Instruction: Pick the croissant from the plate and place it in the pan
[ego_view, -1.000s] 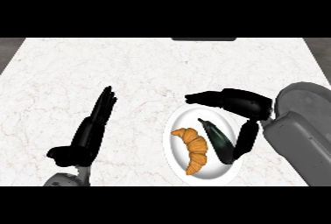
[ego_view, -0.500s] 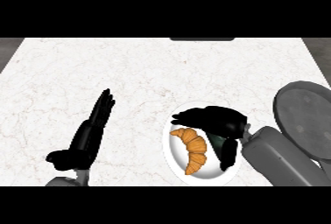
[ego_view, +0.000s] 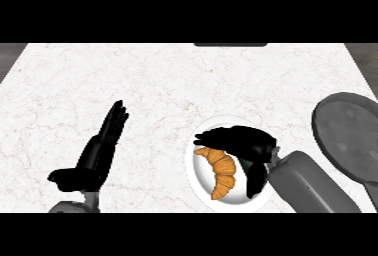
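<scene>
A golden croissant (ego_view: 221, 171) lies on a white plate (ego_view: 201, 177) at the lower middle of the counter. My right hand (ego_view: 240, 142) hangs over the plate's far half, fingers curled down over the croissant's top end and thumb along its right side; whether they touch it I cannot tell. The grey pan (ego_view: 348, 140) sits at the right edge, partly cut off. My left hand (ego_view: 100, 150) rests open at the lower left, fingers straight and pointing away.
The white marble counter (ego_view: 184, 80) stretches wide behind the plate. A dark object (ego_view: 229, 45) shows at the counter's far edge. My right forearm (ego_view: 310, 185) fills the gap between plate and pan.
My right hand was already reaching over the plate's far side and has come down there, curling above the croissant's top end. The left hand has stayed put.
</scene>
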